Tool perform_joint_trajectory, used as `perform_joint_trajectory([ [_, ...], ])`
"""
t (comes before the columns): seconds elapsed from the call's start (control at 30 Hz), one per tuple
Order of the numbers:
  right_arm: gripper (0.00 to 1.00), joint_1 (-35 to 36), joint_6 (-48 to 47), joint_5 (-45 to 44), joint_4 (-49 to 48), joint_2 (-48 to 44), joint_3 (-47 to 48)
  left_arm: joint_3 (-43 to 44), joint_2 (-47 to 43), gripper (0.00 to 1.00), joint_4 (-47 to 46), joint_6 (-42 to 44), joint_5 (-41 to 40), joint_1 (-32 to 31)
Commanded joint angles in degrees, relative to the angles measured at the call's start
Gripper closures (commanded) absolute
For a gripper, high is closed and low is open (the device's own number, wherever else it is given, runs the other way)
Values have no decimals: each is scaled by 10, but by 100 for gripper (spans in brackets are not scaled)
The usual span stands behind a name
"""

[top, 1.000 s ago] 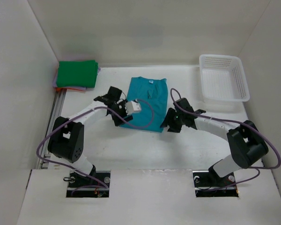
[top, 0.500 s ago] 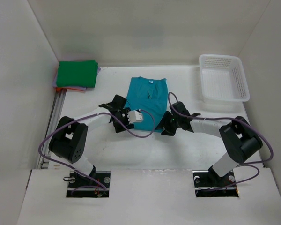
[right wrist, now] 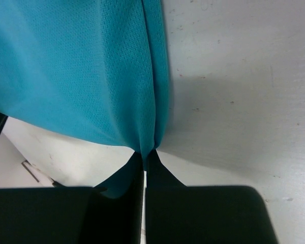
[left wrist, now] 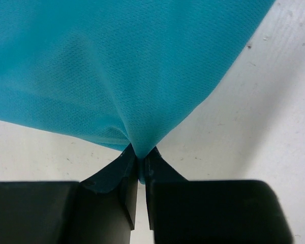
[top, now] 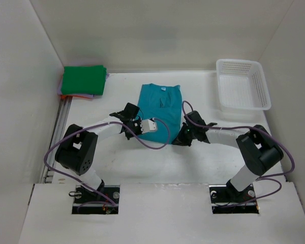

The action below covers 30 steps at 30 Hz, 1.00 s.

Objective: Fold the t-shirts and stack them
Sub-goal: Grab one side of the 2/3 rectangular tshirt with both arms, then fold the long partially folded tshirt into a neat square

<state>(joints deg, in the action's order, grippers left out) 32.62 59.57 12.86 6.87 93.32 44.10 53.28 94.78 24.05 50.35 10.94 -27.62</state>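
The left gripper and right gripper, each clamped onto a bottom hem corner of the teal t-shirt, which lies flat left of the white basket; the thin, limp, light knit will likely drape and sag, so corner holds suit it

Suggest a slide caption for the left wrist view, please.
Left gripper shut on an edge of the teal t-shirt, white table beneath.
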Motion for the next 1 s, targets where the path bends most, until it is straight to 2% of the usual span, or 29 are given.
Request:
perform_joint_trajectory([
  [0.0,100,3,-9,-4,-1,-38,-8,-35,-28,100,78,-18,10,-15],
  [0.2,100,77,13,-17,54,-160,-59,-66,-128,97,181,-30,-12,-58],
  [0.37,100,200,79,-46,145,-281,-82,-67,-243,96,345,-64,-8,-117],
  [0.53,100,327,178,-87,267,-392,-56,1,-334,96,527,-102,33,-169],
  [0.63,100,363,210,-119,325,-432,-26,62,-331,94,567,-119,79,-169],
  [0.7,100,360,203,-120,334,-440,-16,94,-299,94,559,-128,102,-150],
  [0.77,100,327,177,-110,330,-438,-15,120,-257,94,539,-129,118,-117],
  [0.93,100,189,83,-65,300,-411,-11,170,-149,94,481,-125,124,-37],
  [0.97,100,141,52,-46,289,-397,-9,185,-123,94,466,-128,118,-25],
])
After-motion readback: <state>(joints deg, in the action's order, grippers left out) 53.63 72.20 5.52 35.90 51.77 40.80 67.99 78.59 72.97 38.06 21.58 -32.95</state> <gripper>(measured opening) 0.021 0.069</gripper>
